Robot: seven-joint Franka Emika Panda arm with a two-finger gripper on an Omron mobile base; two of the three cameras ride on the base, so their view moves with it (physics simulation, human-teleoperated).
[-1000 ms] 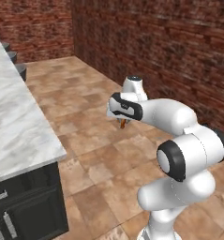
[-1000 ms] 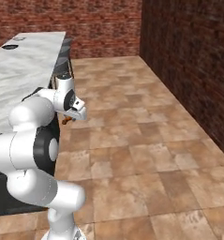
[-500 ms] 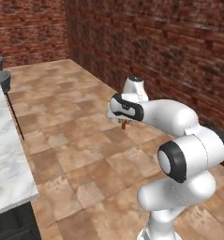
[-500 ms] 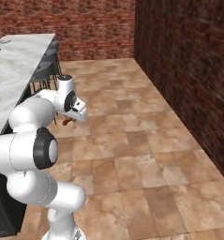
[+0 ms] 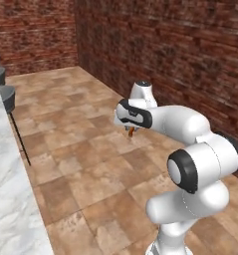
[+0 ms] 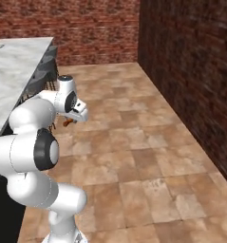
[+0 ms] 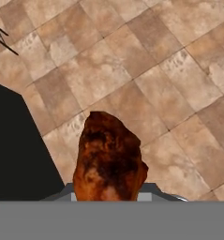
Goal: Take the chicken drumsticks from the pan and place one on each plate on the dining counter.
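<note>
Views swing right since before, cropping the counter (image 5: 11,199); gripper (image 5: 131,130) clamps a drumstick (image 7: 108,161) over floor, fingertips hidden behind it.

Arm folded forward, gripper (image 5: 131,130) clamped, pointing at the floor.

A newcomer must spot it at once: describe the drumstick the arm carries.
Follow the white arm out over the tiled floor to its gripper, shut on the chicken drumstick. It is a small orange-brown, dark-mottled lump hanging from the hand, the only food here.
</note>
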